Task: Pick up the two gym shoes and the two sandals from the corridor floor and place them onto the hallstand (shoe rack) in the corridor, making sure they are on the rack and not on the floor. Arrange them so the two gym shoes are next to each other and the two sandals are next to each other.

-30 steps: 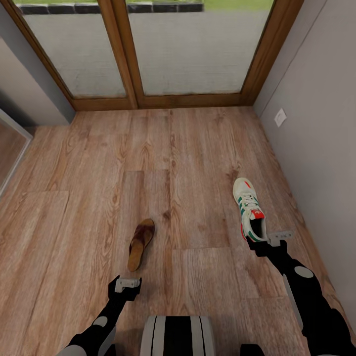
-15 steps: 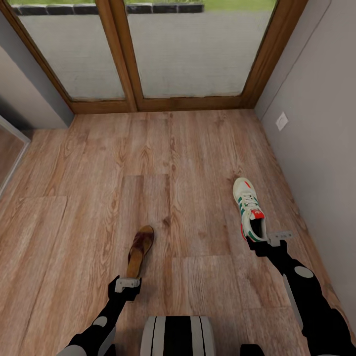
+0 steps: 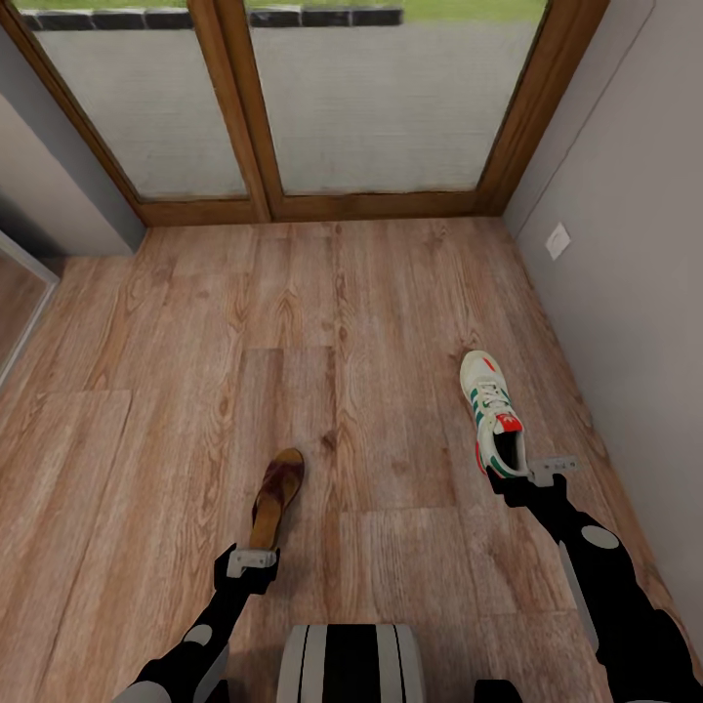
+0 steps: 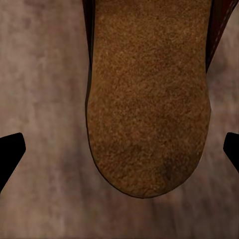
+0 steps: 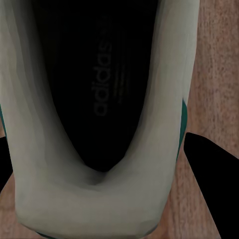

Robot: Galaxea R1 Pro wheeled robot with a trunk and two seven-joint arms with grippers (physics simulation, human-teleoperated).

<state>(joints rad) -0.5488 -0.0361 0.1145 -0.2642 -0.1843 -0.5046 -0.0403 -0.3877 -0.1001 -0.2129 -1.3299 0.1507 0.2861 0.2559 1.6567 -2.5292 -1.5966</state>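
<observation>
As both arms hover low, nothing's racked: sandal (image 3: pixel 277 496) on corridor floor under open left claw (image 3: pixel 252 559), gym shoe (image 3: pixel 494 426) held by its heel in right claw (image 3: pixel 553 467).

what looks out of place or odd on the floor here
One brown sandal lies on the corridor floor and one gym shoe is held in the right gripper, far apart, each without its mate beside it. Neither looks damaged or tipped over. The left gripper sits at the sandal's heel, jaws open, and the right gripper is closed on the gym shoe's heel.
</observation>
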